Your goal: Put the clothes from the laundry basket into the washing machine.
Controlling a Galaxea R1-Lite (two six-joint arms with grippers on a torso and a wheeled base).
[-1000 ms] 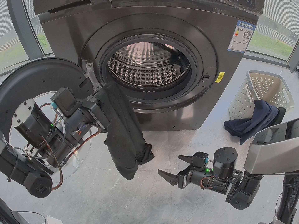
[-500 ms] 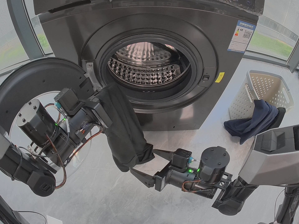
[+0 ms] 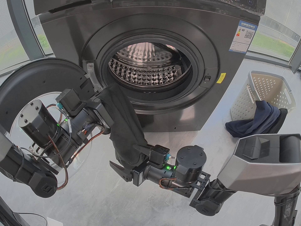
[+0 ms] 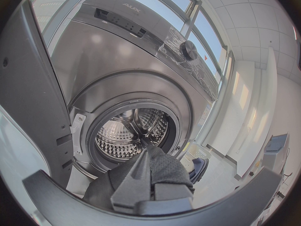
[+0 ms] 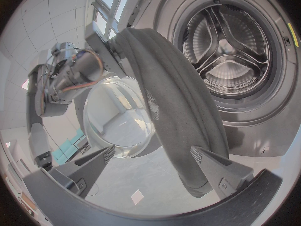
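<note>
Dark garment [image 3: 125, 126] clamped in left pincer [image 4: 149, 151]; right pincer [image 5: 151, 148] spread at lower end.

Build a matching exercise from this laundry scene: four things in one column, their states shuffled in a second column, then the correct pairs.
Column 1
1. dark garment
2. blue garment
3. machine door
4. right pincer

Column 2
A. swung open
B. open, straddling hanging cloth
C. hanging out of the laundry basket
D. clamped in the left pincer

Pairs: 1-D, 2-C, 3-A, 4-B
</note>
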